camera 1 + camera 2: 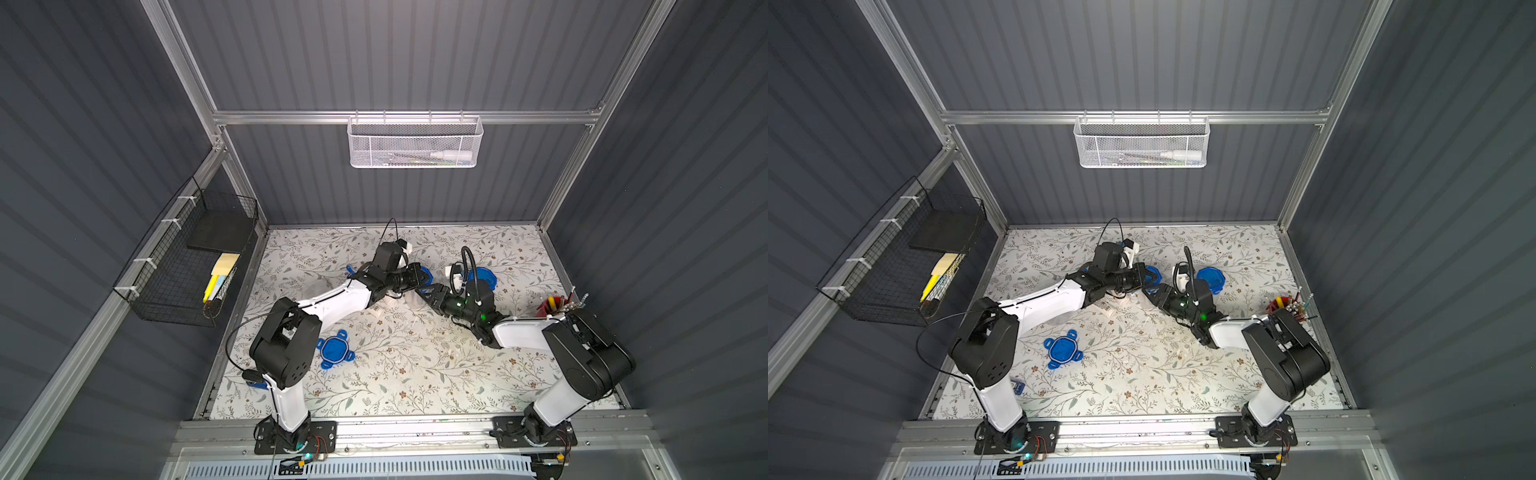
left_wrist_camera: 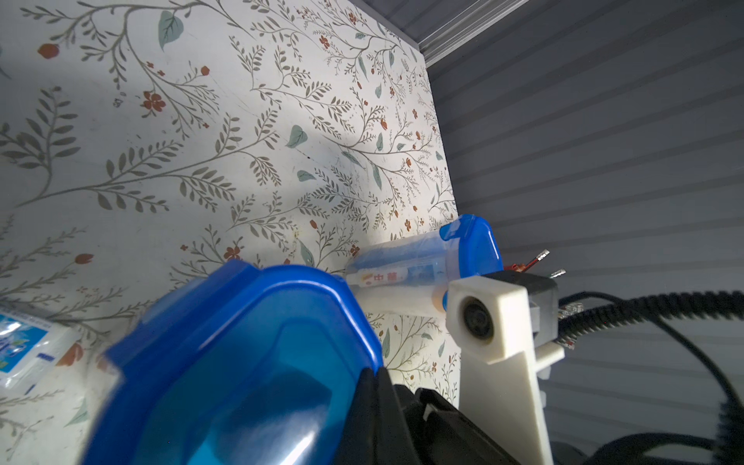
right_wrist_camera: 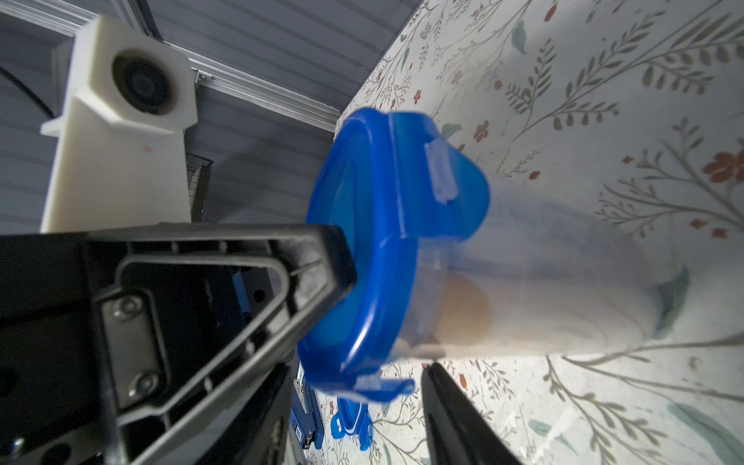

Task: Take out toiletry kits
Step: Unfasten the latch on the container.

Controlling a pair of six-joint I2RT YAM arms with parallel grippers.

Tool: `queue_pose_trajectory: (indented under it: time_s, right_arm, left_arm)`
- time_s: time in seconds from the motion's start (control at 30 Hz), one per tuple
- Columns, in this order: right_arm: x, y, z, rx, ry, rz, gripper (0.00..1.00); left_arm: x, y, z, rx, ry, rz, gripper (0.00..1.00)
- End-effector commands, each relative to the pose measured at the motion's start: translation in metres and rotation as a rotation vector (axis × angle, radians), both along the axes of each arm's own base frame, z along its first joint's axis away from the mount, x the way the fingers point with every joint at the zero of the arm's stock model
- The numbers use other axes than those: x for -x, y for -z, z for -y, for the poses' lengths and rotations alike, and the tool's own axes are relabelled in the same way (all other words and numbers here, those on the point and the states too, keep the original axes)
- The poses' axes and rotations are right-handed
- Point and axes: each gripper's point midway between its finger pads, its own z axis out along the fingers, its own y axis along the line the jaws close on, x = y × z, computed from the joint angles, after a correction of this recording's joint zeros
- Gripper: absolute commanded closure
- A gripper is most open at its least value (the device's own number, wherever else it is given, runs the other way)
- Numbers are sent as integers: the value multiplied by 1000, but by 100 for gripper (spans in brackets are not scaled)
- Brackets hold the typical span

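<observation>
- Toiletry kits (image 3: 463,310) are shut away inside clear jars in the far half of the table. Each jar has to be opened before we can lift anything out, so we judge this to be a lid-removal step.
- The floral table (image 1: 415,374) carries everything, and both arms reach to the middle of its far half and meet over one jar.
- The left gripper (image 2: 374,380) is pinched tight on the rim of the blue lid (image 2: 241,354). That hold suits peeling the lid off, not carrying the jar.
- The right gripper (image 1: 424,291) is at the same jar. One finger (image 3: 443,402) lies against the neck and its partner stands apart, so it is not clamping. We take it to be bracing the body against the pull.
- The jar being opened (image 3: 543,282) shows a tan-capped bottle (image 3: 467,298) through its wall. One clip flap (image 3: 378,387) is sprung outward, which should free that side.
- A second jar (image 2: 402,257) stands just beyond the right gripper, toward the right edge, with its lid on, waiting its turn.
- A loose blue lid (image 1: 334,351), flaps splayed, lies in the near-left quarter, out of the way of the work.
- A toothpaste tube (image 2: 380,277) shows inside the second jar.
- A white-and-blue packet (image 2: 20,346) lies bare on the table near the left gripper.
</observation>
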Motion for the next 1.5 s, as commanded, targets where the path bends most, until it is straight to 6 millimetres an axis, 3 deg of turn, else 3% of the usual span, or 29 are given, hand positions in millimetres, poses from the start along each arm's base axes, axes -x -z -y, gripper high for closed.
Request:
queue_pose_trajectory:
  time_s: [0.0,0.27,0.4,0.6,0.8,0.93,1.03,1.07,1.2,1.27,1.4,1.47]
  right_arm:
    - [-9,-76,-6,-94,-12,255,45]
    - [6,-104,-2,-3,-53,373,45]
    - [12,-108,-7,0,-100,387,46]
    - [9,-91,-5,15,-83,340,47]
    - [5,-73,22,182,41,261,47]
    - [6,-71,47,326,126,216,49]
    - [6,-68,61,411,163,193,53]
    - [8,-79,66,418,175,212,54]
    - [1,-76,70,475,162,185,58]
    - [-7,-63,70,491,150,118,59]
    - [-31,-59,61,494,120,107,60]
    - [-45,-52,55,496,102,78,64]
  left_arm:
    - [50,115,-42,-267,-20,-343,100]
    - [51,123,-41,-269,-19,-362,100]
    - [51,126,-40,-268,-17,-372,100]
    - [52,128,-39,-263,-14,-377,100]
    - [47,114,-38,-274,7,-339,100]
    - [34,83,-32,-268,33,-278,100]
    - [17,51,-26,-252,39,-210,100]
    - [7,31,-22,-234,36,-168,100]
    - [-16,-9,-16,-191,26,-95,93]
    - [-23,-30,-10,-161,30,-62,90]
    - [-18,-60,-6,-107,49,-33,88]
    - [-7,-64,-12,-114,51,-39,97]
